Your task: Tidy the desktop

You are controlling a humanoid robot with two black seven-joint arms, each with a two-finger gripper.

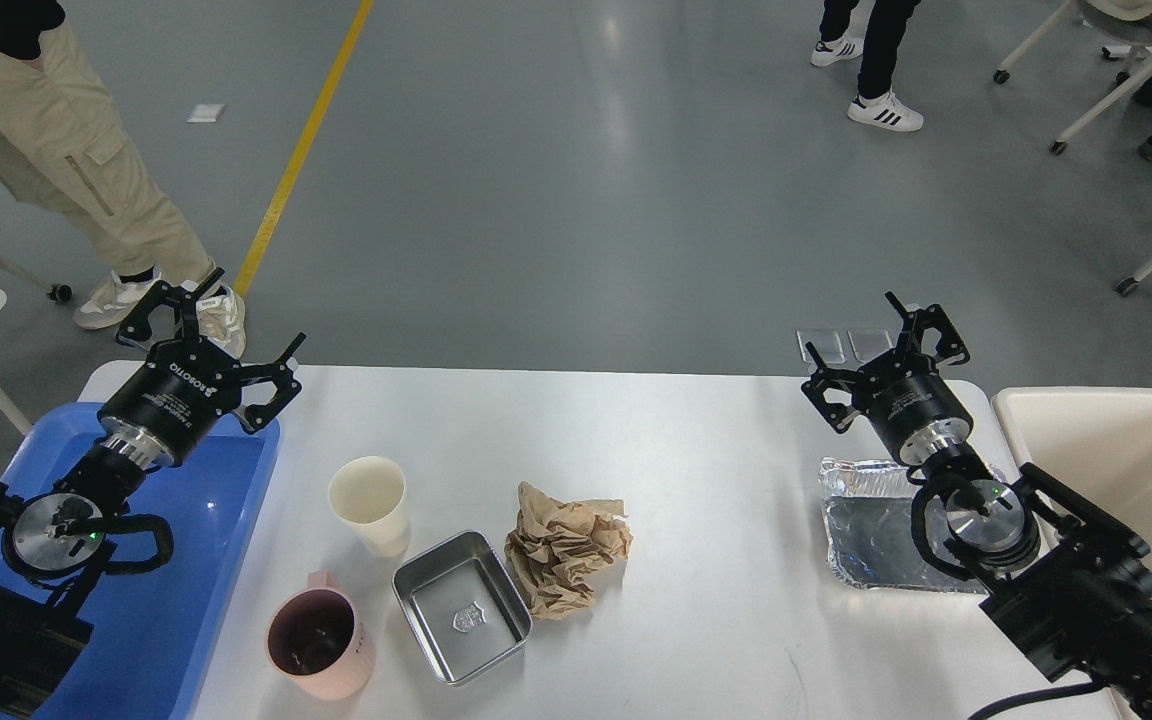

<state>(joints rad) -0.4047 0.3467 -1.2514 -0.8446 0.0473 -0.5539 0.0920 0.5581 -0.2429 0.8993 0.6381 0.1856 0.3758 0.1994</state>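
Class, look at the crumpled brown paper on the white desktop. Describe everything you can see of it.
The crumpled brown paper is a loose, creased wad, kraft-like in colour, with jagged folded edges. It lies on the white desktop, near the middle of the near half. Its left side sits right against the metal tray, seemingly touching it. Neither gripper is near it.

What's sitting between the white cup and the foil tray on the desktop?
In the head view, only the crumpled brown paper and the metal tray lie between the white cup and the foil tray; the rest of that stretch of desktop is bare.
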